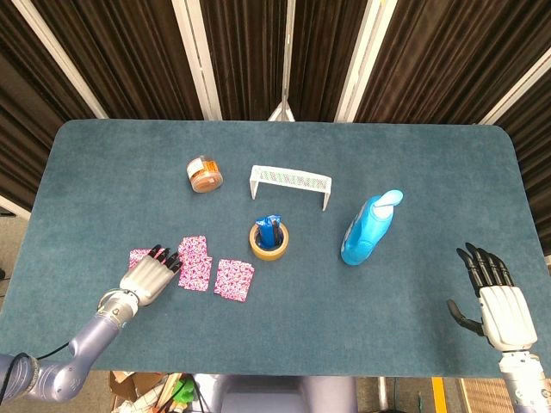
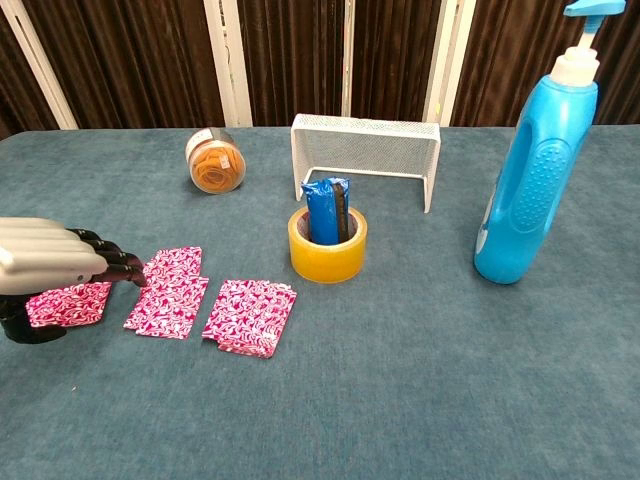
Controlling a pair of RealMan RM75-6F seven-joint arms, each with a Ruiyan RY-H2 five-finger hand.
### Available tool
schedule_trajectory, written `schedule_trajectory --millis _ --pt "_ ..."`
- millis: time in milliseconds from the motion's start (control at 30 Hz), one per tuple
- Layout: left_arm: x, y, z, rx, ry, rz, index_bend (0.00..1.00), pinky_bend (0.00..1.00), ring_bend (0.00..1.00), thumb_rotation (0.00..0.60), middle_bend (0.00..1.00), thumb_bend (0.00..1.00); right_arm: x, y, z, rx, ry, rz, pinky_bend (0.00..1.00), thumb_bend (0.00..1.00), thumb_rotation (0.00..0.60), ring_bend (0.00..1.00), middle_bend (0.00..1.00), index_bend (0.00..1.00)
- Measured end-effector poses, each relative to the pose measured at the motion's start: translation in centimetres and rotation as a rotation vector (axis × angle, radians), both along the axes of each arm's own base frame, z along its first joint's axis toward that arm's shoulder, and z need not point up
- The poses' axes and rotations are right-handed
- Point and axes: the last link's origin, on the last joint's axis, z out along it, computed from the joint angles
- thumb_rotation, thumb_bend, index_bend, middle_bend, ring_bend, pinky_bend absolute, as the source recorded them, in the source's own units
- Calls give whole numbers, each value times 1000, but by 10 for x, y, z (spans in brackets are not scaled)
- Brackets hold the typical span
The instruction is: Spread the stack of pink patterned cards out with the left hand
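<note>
The pink patterned cards lie in three groups on the teal table: a left card (image 2: 68,303) partly under my hand, a middle pair (image 1: 195,261) (image 2: 170,293), and a right pile (image 1: 234,279) (image 2: 250,316). My left hand (image 1: 149,277) (image 2: 60,266) hovers over the left card, fingers stretched forward with dark tips near the middle pair's left edge; it holds nothing. My right hand (image 1: 495,297) is held open above the table near its front right edge, far from the cards.
A yellow tape roll (image 1: 269,240) holding a blue packet stands just right of the cards. Behind are a white mesh rack (image 1: 290,183) and a jar of rubber bands (image 1: 204,173). A blue pump bottle (image 1: 368,228) stands further right.
</note>
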Motion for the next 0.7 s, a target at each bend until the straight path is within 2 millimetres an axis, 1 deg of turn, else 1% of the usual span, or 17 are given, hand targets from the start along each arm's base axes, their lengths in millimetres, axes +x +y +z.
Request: schedule_trajectory --millis 133,200,300,333,400,433,500,567,700 --pt "3 3 3 22 -30 8 79 0 0 600 0 541 0 0 0 -1 0 -1 87 363 600 0 0 0" --pt "4 5 6 43 -48 9 61 0 0 600 0 516 -1 0 1 -1 0 -2 87 363 600 0 0 0" --pt "6 4 16 95 -101 27 28 0 0 600 0 393 -1 0 1 -3 2 -4 87 363 600 0 0 0" --pt "5 3 22 124 -128 37 16 0 0 600 0 335 -2 0 2 -3 3 -5 87 363 600 0 0 0" --pt "3 -1 31 174 -171 55 2 0 0 600 0 261 -2 -1 2 -3 5 -5 87 364 600 0 0 0" --pt "0 -4 39 212 -201 66 0 0 0 600 0 225 -2 -1 2 -4 8 -3 87 364 600 0 0 0" --pt "-6 -12 51 275 -249 81 0 0 0 600 0 195 -1 -1 1 -4 12 -2 87 364 600 0 0 0" --pt "-16 -24 66 357 -306 99 0 0 0 600 0 173 -1 -1 0 -5 20 -1 87 363 600 0 0 0" --pt "-40 -57 96 518 -413 131 0 0 0 600 0 163 -1 -2 -1 -11 37 -2 87 363 600 0 0 0"
